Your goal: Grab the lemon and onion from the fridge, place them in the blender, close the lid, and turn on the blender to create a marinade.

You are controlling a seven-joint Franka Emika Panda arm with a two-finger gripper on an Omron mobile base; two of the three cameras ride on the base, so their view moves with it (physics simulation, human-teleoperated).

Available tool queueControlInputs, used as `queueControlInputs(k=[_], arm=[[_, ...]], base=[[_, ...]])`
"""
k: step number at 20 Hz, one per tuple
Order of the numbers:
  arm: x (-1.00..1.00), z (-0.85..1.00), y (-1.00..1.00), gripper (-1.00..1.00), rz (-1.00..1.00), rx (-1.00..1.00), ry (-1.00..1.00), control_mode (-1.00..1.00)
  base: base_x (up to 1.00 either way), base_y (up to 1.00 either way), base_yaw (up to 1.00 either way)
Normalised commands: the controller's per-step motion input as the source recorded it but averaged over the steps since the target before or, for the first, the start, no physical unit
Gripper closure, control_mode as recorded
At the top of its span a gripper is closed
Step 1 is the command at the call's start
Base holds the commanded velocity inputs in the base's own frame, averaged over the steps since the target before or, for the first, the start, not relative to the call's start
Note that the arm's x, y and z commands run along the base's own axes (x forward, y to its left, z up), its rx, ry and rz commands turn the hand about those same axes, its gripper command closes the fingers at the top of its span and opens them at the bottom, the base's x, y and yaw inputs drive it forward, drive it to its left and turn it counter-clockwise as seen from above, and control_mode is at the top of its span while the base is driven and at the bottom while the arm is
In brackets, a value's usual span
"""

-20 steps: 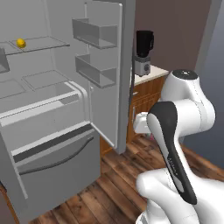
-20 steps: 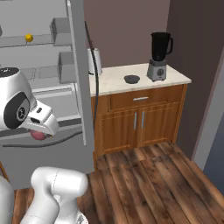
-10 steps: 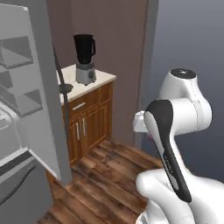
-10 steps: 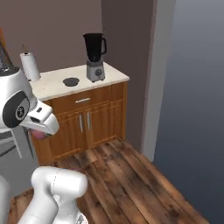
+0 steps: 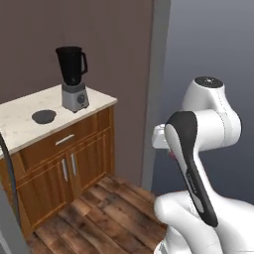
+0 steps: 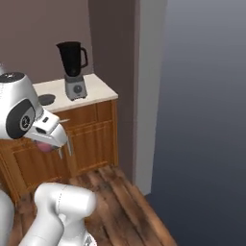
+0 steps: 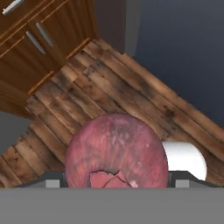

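The onion [image 7: 116, 153], a reddish-pink ball, sits between my gripper's fingers close to the camera in the hand view, above the wooden floor. My gripper [image 6: 48, 143] is shut on it, and a bit of the onion [image 6: 42, 147] peeks out below the hand. The blender [image 5: 73, 74] stands on the counter ahead and to the left, its black jar open at the top. The lid [image 5: 43, 116], a flat dark disc, lies on the counter left of the blender [image 6: 73, 67]. The lemon is out of view. A grey edge of the fridge [image 5: 6, 223] shows at the lower left.
The blender rests on a pale counter [image 5: 20, 126] over a wooden cabinet [image 5: 74, 163] with a drawer and two doors. A grey pillar [image 5: 159, 74] rises right of the cabinet. Wood floor [image 5: 109, 208] lies between me and the cabinet.
The whole picture has swung from the open fridge to the blender counter, so the camera moved. The blender now looks nearer. The gripper still holds the onion.
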Motion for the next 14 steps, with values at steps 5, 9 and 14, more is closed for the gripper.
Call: queueControlInputs(k=[5, 9, 14], arm=[[0.0, 0.0, 0.0, 1.0, 0.0, 0.0, 0.0, 1.0], [0.0, 0.0, 0.0, 1.0, 0.0, 0.0, 0.0, 1.0], [0.0, 0.0, 0.0, 1.0, 0.0, 0.0, 0.0, 1.0]], base=[[1.0, -0.16, 0.35], [1.0, 0.0, 0.41], [1.0, -0.09, 0.43]])
